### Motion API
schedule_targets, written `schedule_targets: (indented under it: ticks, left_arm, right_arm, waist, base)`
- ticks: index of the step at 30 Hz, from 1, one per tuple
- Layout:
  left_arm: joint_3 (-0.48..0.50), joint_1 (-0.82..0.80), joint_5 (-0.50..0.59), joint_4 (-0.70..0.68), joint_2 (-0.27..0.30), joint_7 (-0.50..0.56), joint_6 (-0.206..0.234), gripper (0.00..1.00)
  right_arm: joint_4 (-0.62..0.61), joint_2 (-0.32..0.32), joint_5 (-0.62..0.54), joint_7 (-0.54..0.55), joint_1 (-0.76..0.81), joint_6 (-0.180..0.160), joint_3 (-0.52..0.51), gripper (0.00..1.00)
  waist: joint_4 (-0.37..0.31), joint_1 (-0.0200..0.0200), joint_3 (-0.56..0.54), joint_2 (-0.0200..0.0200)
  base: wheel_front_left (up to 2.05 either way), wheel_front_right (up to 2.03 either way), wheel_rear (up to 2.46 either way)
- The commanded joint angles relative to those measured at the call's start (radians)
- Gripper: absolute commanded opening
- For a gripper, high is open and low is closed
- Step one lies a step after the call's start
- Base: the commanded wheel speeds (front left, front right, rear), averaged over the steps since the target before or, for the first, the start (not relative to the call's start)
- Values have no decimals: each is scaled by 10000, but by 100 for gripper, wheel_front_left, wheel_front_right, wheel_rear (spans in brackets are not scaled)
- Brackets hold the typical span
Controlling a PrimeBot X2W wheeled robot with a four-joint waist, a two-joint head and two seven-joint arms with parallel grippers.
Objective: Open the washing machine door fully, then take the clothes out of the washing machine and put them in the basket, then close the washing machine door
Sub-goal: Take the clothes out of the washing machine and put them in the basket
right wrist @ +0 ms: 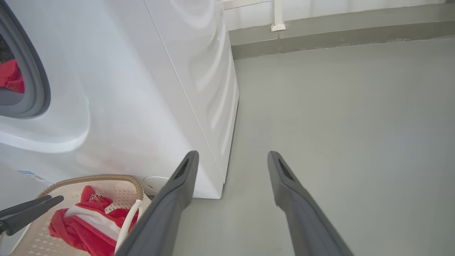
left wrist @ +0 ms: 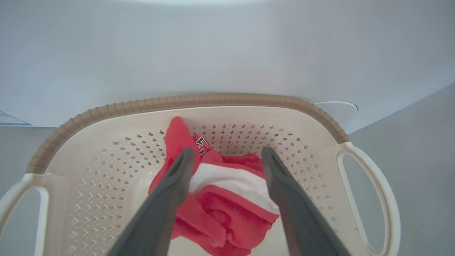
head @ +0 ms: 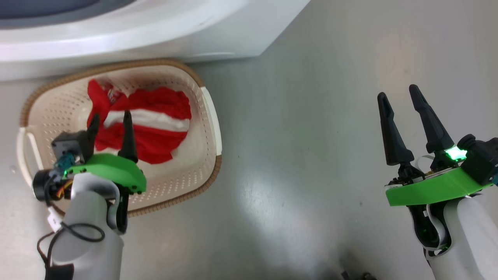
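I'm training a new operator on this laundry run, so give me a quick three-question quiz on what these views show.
1. True or false: the left gripper has its jaws shut.
2. Where do the clothes under it lie? A on a shelf; B in the basket; C on a chair.
3. Fill in: the right wrist view shows more red fabric inside the ____.
Key: 1 false; 2 B; 3 washing machine.
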Motion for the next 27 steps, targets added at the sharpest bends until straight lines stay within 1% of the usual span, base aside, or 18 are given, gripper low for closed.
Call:
schedule_targets:
  ticks: [1,14,15,21,22,27]
  left_arm:
    - [246,503,-89,-271,258,-51,-21,100]
    - [407,1745,-195,-1540,258,-51,-128,100]
    - [404,1938,-172,-1752,258,-51,-150,100]
    - [376,2513,-181,-2404,258,-51,-226,100]
    - [376,2513,-181,-2404,258,-51,-226,100]
    - [360,3038,-152,-2927,258,-51,-259,100]
  right_arm:
    - [-146,-127,-31,-63,360,2,171,100]
    - [306,-162,-95,-63,817,2,309,100]
    - [371,-158,-107,-63,922,2,314,100]
    - [572,-171,-132,-63,1295,2,324,100]
    - [572,-171,-132,-63,1295,2,324,100]
    - [706,-163,-170,-63,1729,2,298,100]
  waist:
    - [81,0,-413,0]
    - [289,0,-2255,0]
    - [310,0,-2551,0]
    - [368,0,-3427,0]
    - [368,0,-3427,0]
    - [411,0,-4136,0]
  base:
    - [0,0,0]
    - [0,0,0]
    - [0,0,0]
    - [0,0,0]
    - [0,0,0]
    - [0,0,0]
